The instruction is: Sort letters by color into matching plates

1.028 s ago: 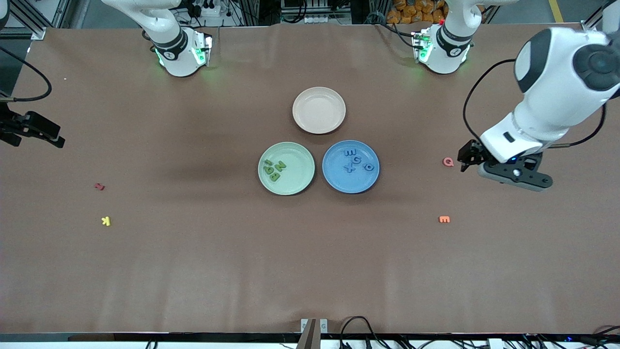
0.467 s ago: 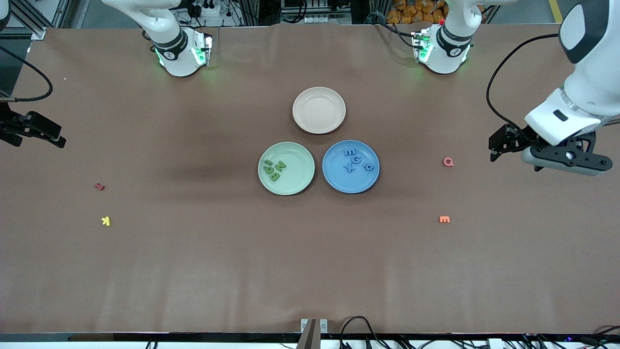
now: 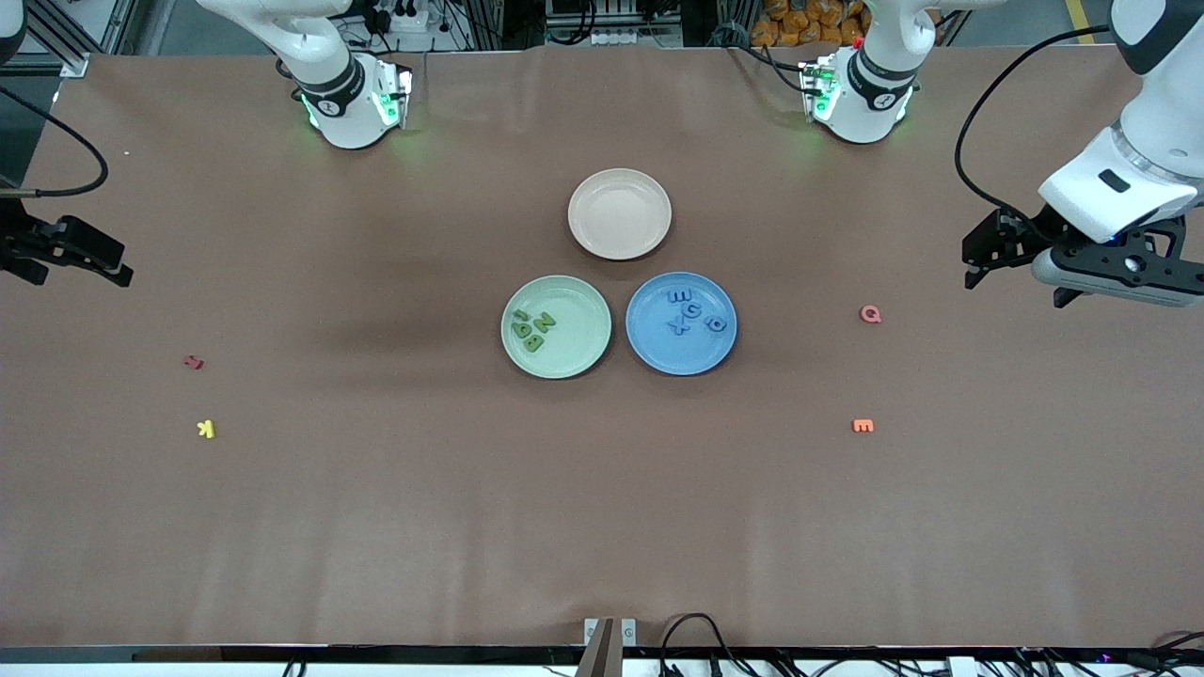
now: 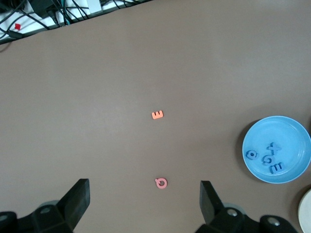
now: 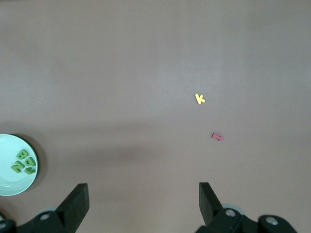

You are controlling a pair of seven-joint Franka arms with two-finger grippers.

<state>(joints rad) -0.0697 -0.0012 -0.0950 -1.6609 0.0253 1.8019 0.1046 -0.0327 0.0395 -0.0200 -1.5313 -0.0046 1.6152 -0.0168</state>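
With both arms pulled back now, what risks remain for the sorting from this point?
1. Both the open left gripper and the open right gripper are empty, so a restart might wrongly pick up the small pink-red letter Q or the small orange letter E, which match no plate.
2. The four small green letters crowd one part of the pale green round plate; a touch could push them out.

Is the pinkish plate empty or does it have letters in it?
Empty. The beige-pink plate shows only its bare inside, with no letters in it.
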